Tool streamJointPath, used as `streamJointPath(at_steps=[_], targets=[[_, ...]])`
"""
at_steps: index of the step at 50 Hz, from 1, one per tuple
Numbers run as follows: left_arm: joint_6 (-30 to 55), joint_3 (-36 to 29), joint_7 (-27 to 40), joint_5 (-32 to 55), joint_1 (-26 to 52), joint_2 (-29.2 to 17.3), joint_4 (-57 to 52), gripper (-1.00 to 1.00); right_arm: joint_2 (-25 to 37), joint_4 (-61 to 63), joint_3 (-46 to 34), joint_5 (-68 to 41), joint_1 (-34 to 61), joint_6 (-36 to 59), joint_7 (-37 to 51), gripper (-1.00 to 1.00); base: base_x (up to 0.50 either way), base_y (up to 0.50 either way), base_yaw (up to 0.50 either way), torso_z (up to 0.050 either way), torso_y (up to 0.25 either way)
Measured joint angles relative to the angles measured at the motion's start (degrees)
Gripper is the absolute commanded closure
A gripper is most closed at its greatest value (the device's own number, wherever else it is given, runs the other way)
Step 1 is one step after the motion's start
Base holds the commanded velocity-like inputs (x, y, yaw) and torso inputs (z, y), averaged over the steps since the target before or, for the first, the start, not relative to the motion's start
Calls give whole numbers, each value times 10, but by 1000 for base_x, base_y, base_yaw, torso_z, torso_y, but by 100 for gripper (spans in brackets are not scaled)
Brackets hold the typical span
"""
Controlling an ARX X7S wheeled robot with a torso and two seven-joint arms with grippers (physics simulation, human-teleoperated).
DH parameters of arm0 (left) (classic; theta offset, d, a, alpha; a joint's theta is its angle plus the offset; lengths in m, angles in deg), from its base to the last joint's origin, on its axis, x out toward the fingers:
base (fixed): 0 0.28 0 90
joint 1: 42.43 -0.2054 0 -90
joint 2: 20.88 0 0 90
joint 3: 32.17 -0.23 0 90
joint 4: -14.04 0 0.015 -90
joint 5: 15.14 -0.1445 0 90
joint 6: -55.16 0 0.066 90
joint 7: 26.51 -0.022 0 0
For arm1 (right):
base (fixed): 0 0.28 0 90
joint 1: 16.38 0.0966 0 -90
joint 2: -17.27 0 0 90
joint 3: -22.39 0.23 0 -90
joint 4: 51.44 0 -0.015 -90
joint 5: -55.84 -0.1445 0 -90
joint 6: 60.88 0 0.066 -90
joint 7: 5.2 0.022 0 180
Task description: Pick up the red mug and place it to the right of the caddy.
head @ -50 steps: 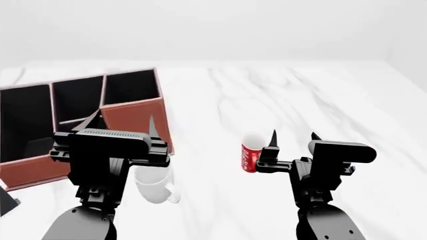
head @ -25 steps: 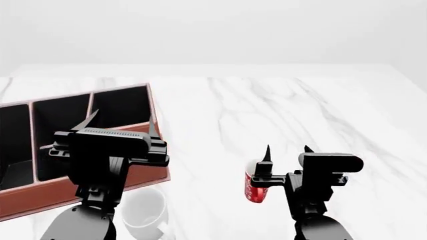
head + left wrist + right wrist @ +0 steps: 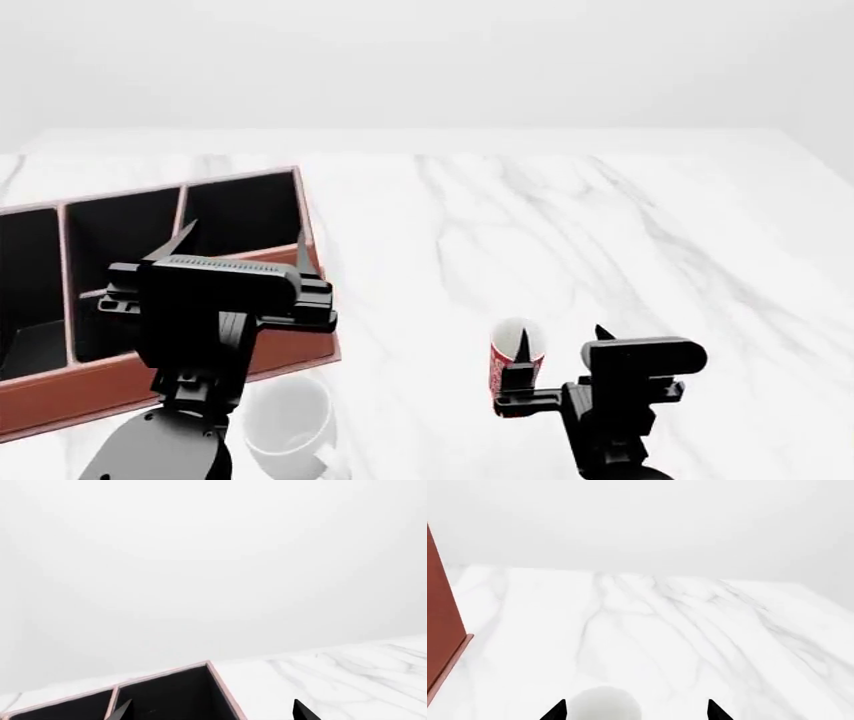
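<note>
White marble tabletop [image 3: 561, 220]: the right gripper [image 3: 561, 345] has drawn back toward the robot, its fingers spread and empty, short of the red mug [image 3: 511, 362], apparently without contact. The mug stands upright at the caddy's [image 3: 200, 290] four o'clock, unlifted. The left gripper [image 3: 240, 250] hovers spread above the caddy.

Red mug [image 3: 506, 360]: small, slim, red wall with white pattern, white inside, standing upright on the white marble table [image 3: 561, 220], partly hidden behind a black fingertip in the head view; in the right wrist view only its white rim [image 3: 602, 703] shows at the frame edge. Caddy [image 3: 254, 240]: large reddish-brown rectangular organiser with black-lined compartments open to the top, standing on the same surface, well apart from the mug and to its left in the head view. Dark compartments show in the left wrist view, one plain reddish wall [image 3: 440, 635] in the right wrist view.
</note>
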Motion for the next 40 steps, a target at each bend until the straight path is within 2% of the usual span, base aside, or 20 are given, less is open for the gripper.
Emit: streamJointPath(at_steps=[17, 40], targets=[[0, -2, 4, 4, 1, -3, 3, -100, 16, 11, -18, -4, -39, 4, -7, -100, 0, 0, 0, 0, 0], [-1, -4, 9, 9, 2, -7, 5, -100, 19, -28, -36, -7, -45, 14, -10, -100, 0, 0, 0, 0, 0]])
